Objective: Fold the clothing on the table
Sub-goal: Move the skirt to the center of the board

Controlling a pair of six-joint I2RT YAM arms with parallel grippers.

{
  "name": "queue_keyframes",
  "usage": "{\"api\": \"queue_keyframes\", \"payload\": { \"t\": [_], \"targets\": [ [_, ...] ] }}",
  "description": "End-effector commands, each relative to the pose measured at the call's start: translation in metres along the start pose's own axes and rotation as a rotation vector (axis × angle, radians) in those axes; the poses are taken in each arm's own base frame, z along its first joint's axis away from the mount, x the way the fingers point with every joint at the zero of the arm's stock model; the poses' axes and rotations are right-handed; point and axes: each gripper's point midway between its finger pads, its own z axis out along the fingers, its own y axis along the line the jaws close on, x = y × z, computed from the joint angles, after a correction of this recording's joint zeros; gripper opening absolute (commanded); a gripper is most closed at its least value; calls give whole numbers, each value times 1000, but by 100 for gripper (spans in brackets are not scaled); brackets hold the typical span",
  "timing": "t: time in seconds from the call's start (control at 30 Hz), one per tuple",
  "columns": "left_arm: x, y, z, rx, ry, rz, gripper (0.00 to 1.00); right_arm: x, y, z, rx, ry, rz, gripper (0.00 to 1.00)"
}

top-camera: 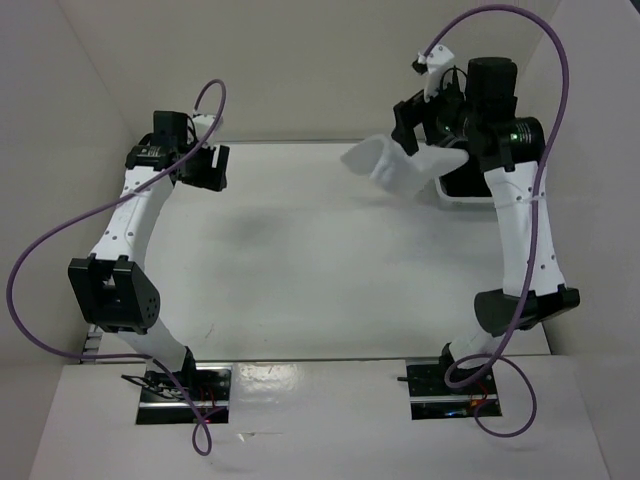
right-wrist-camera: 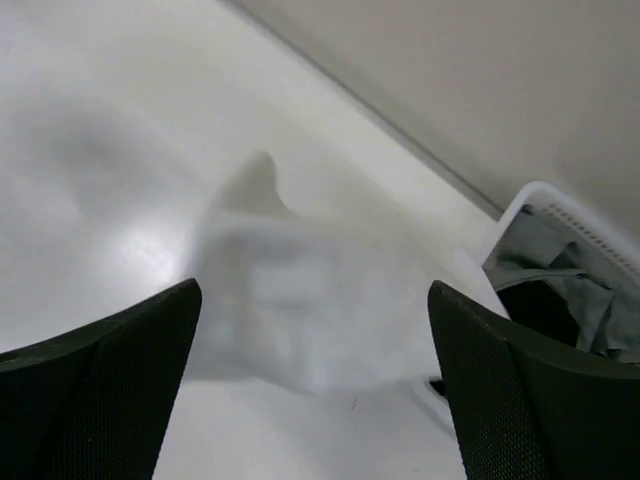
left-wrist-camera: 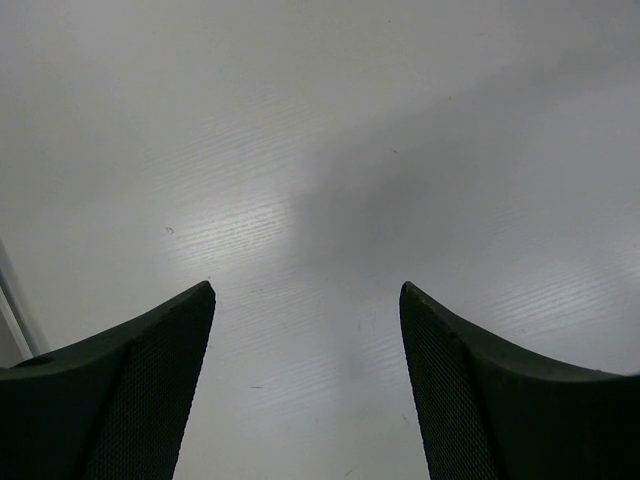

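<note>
The clothing is a small white bunch, blurred, at the far right of the table, beside the basket. My right gripper hovers just above it, open. In the right wrist view the clothing lies beyond and between the spread fingers of the right gripper, apart from both; I cannot tell whether it rests on the table or is in the air. My left gripper is at the far left, open. In its wrist view the left gripper has only bare table between the fingers.
A white plastic basket stands at the back right corner, behind the right gripper. The right wrist view shows the basket with grey and black garments inside. White walls enclose the table on three sides.
</note>
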Motion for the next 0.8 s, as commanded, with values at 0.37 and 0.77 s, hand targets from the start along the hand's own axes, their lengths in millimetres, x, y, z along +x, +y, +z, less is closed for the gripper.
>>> {"api": "queue_keyframes", "payload": {
  "t": [0.37,0.77],
  "targets": [
    [52,-33,-5,196,75,0,86,156,49,38,-74,411,-62,99],
    [72,-50,84,272,231,-179,76,216,38,68,127,534,110,99]
  ]
}}
